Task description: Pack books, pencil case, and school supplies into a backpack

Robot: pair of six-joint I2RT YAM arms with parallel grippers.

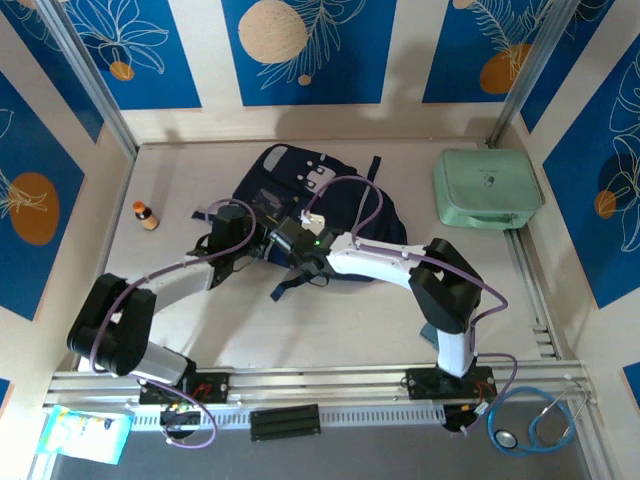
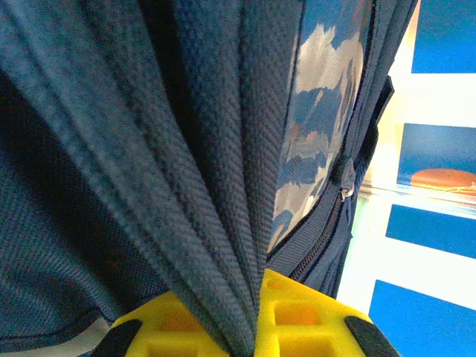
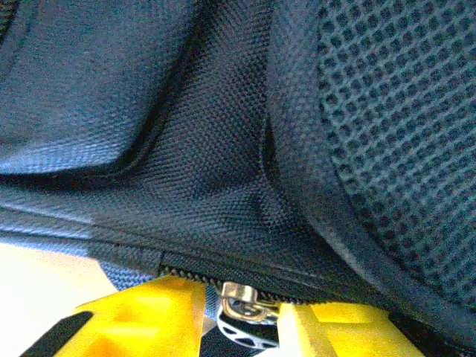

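The navy backpack (image 1: 300,180) lies at the table's middle, front pocket up. My left gripper (image 1: 255,243) is at its near left edge, shut on a bunched fold of the backpack's fabric (image 2: 186,149), which runs down between the yellow fingers (image 2: 297,320). My right gripper (image 1: 287,240) meets it from the right. Its jaws (image 3: 242,320) stand on either side of a metal zipper pull (image 3: 249,309) under the backpack's seam (image 3: 223,149), with a slim gap left of the pull. The books, pencil case and school supplies are out of view.
A mint-green rounded case (image 1: 487,188) sits at the back right corner. A small orange-capped bottle (image 1: 146,215) stands on the left. A stethoscope (image 1: 535,420) lies below the rail at the front right. Metal posts frame the table's back corners.
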